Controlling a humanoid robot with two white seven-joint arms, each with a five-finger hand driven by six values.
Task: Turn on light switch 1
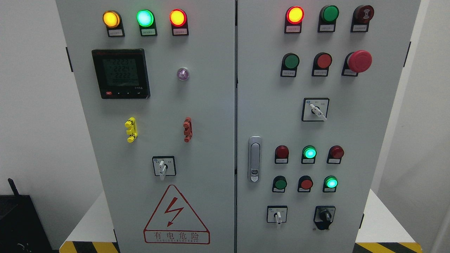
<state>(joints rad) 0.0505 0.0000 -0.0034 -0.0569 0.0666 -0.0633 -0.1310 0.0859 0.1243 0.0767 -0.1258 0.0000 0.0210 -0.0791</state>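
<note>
Hazard striping (89,247), yellow and black, runs along the bottom edge on both sides of the cabinet (211,105), which fills the head view with two grey doors side by side. No robot hand or arm is in shot, so whether the fingers are apart or together cannot be told.

Low on the left door sits a red warning triangle (176,215) with a lightning bolt and Chinese characters. Just above it, a white-handled rotary switch (163,166) points straight down. Higher up, a yellow clip (130,129) and a red clip (188,129) sit level with each other, well apart. Over them, a black digital meter (121,73) shows faint digits, with a small purple lens (182,74) to its right. Across the top: amber lamp (111,19), green lamp (145,18), red lamp (178,17), all glowing.

On the right door, a silver latch handle (255,159) stands upright by the seam. Top row there: a lit red lamp (294,15), a dark green button (329,13), a buzzer (364,13). Below, a green button, a red button and the big red mushroom stop (359,61). A white selector switch (316,109) is tilted down-right. Further down, two rows of three, with a lit green lamp (309,153) in the middle of the upper row and another lit green (331,182) at the lower row's right end. At the bottom, a small white selector (277,214) and a black knob (324,215). The labels are too small to read, so which control is light switch 1 cannot be told.
</note>
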